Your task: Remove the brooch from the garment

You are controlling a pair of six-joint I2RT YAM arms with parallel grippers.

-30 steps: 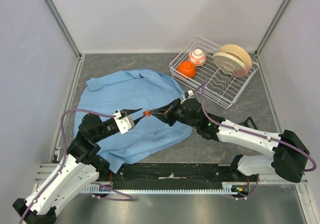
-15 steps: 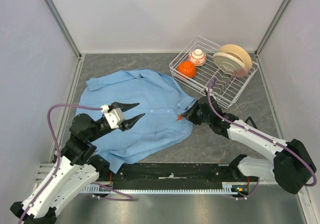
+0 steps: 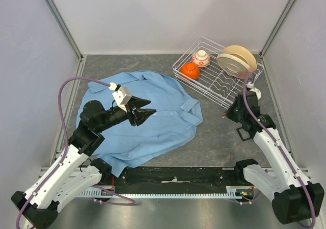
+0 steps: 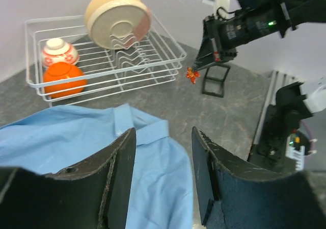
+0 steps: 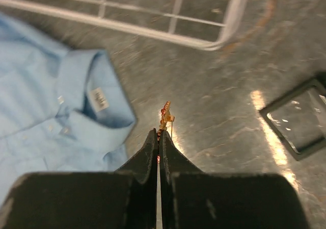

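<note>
The light blue shirt [image 3: 147, 114] lies spread on the grey table, collar toward the right; it also shows in the left wrist view [image 4: 76, 137] and the right wrist view [image 5: 56, 111]. My right gripper [image 5: 159, 132] is shut on the small orange-red brooch [image 5: 165, 115], held above bare table to the right of the collar, clear of the shirt. The brooch also shows in the left wrist view [image 4: 192, 75] and, tiny, in the top view [image 3: 224, 115]. My left gripper [image 3: 147, 112] is open and empty above the shirt's middle.
A white wire dish rack [image 3: 216, 78] stands at the back right with an orange bowl [image 3: 190, 71], a red-and-white bowl [image 3: 201, 58] and a tan plate [image 3: 237, 60]. A black square frame [image 5: 298, 119] lies on the table right of the brooch.
My right gripper took the brooch from my left gripper in the air and carried it right, past the collar to bare table. My left gripper opened wider and rose toward the back.
</note>
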